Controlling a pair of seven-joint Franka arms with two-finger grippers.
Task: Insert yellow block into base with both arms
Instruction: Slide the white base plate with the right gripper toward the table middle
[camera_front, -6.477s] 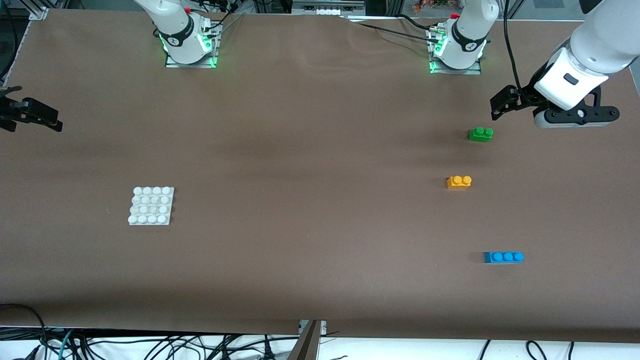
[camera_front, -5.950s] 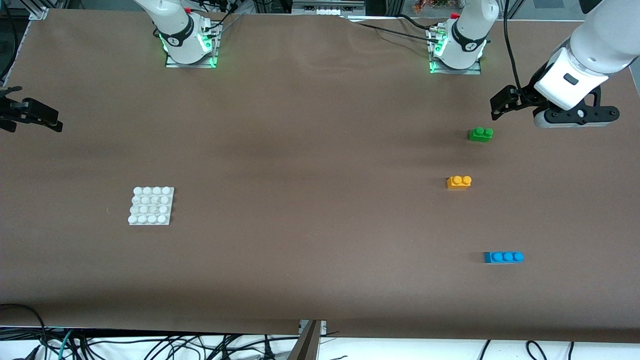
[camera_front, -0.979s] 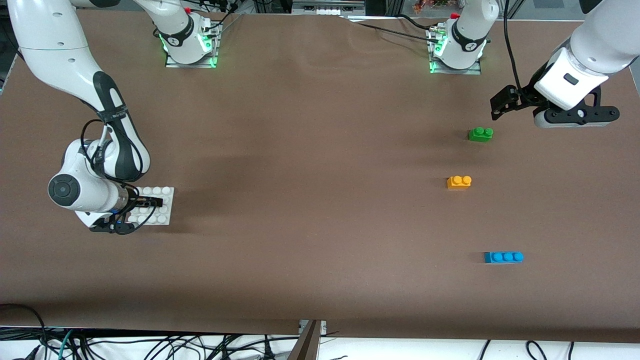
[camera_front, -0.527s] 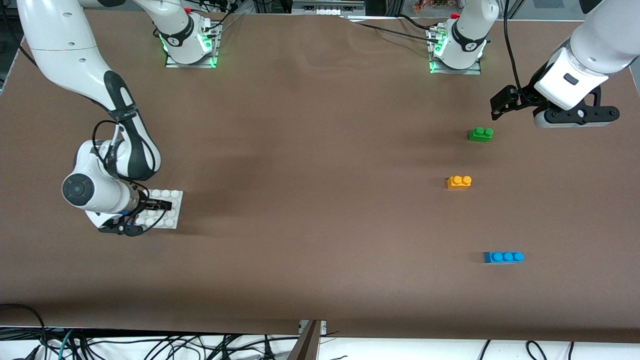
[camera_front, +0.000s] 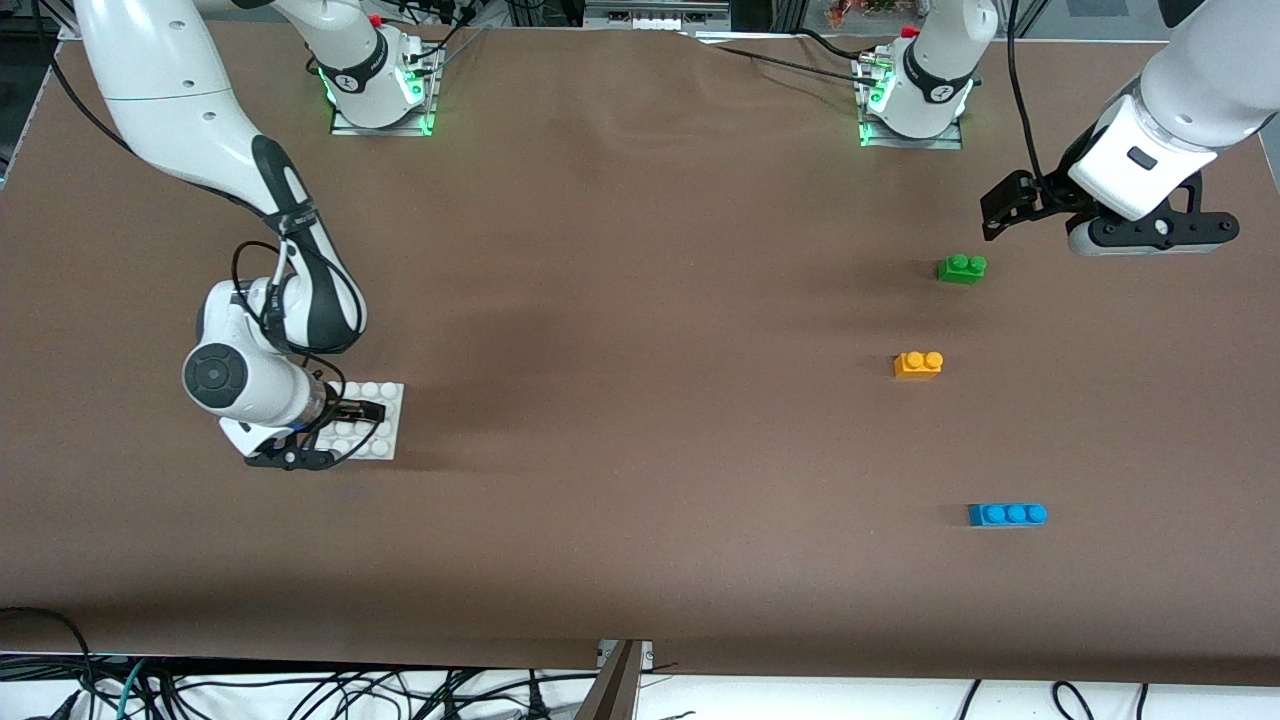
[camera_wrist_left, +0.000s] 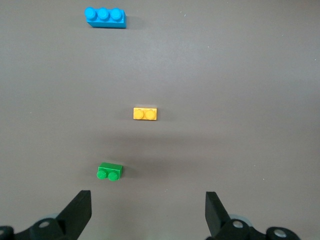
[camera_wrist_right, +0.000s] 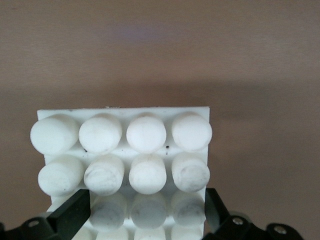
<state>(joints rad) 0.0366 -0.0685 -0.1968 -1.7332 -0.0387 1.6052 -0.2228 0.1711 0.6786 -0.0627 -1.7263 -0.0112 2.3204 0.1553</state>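
The yellow block (camera_front: 918, 363) (camera_wrist_left: 145, 114) lies on the brown table toward the left arm's end, untouched. The white studded base (camera_front: 386, 421) (camera_wrist_right: 124, 112) sits toward the right arm's end. My right gripper (camera_front: 335, 436) (camera_wrist_right: 145, 200) is open around the base, one black finger against each side edge of it. My left gripper (camera_front: 1000, 208) (camera_wrist_left: 148, 201) hangs open and holds nothing, over the table just past the green brick (camera_front: 961, 268) (camera_wrist_left: 110, 171), and it waits there.
A blue three-stud brick (camera_front: 1007, 514) (camera_wrist_left: 105, 17) lies nearer the front camera than the yellow block. The green brick lies farther from the camera than the yellow block. Both arm bases stand along the table's back edge.
The right arm has come in from the table's end and reached down around the base. Over the last second it has moved the base a short way toward the left arm's end. The left arm has not moved.
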